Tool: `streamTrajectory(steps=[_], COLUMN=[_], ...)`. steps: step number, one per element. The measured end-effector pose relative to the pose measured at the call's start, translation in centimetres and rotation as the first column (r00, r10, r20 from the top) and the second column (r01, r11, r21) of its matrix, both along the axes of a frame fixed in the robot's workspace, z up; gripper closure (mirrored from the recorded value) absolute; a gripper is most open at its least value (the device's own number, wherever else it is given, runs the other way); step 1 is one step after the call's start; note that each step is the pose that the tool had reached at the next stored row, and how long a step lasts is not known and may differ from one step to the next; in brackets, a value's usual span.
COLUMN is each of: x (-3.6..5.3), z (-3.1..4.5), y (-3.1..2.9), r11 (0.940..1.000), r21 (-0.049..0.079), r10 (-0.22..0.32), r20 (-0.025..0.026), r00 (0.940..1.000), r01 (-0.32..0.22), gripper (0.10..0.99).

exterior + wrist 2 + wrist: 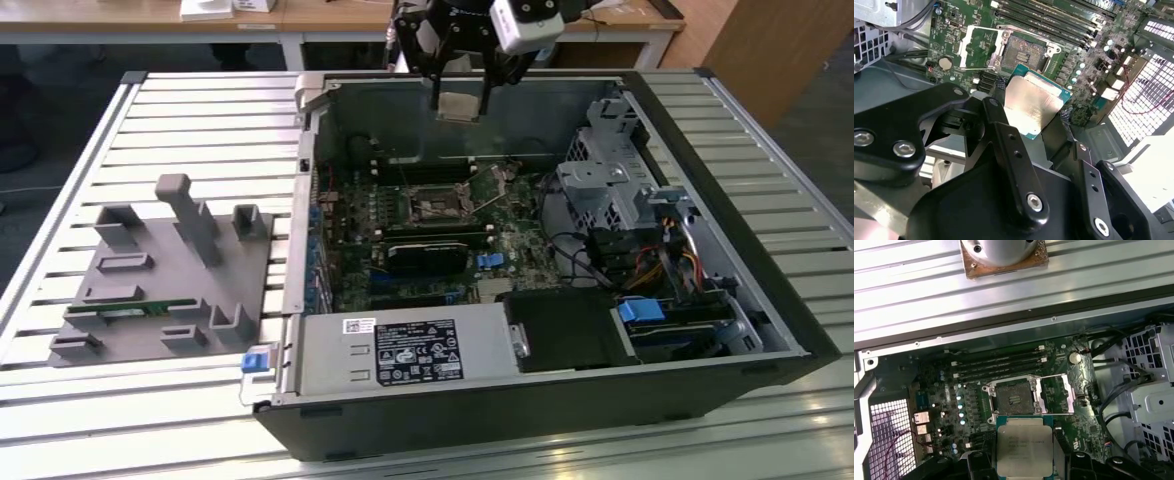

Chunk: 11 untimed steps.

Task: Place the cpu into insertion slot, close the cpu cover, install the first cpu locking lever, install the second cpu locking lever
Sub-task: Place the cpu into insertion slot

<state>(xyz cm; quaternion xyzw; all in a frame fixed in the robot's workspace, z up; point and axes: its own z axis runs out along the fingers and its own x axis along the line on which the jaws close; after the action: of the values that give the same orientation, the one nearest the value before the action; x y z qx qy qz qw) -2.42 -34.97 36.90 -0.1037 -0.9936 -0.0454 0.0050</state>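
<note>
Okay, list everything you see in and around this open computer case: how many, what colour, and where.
cpu: one, silver-grey top, held over the green board, apart from the slot.
insertion slot: one, silver frame, dark centre, on the board, uncovered.
cpu cover: one, silver-grey, flipped open beside the slot.
memory slots: several, black, along the slot's other side.
graphics card: one, black, inside the case.
power supply box: one, grey, white label, in a case corner.
computer case: one, black, on the table.
slatted table: one, light grey.
fixture: one, grey, exterior view's left of the case.
gripper: one, black, shut on the cpu.
</note>
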Motion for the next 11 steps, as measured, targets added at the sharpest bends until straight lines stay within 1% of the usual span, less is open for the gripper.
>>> streamTrajectory(steps=[11], x=[0.00], z=[-0.01], y=[0.00], r11=[0.9996], r21=[0.000], r10=[-0.027], r20=[0.0000], r00=[0.9996], r01=[0.027], gripper=[0.545])
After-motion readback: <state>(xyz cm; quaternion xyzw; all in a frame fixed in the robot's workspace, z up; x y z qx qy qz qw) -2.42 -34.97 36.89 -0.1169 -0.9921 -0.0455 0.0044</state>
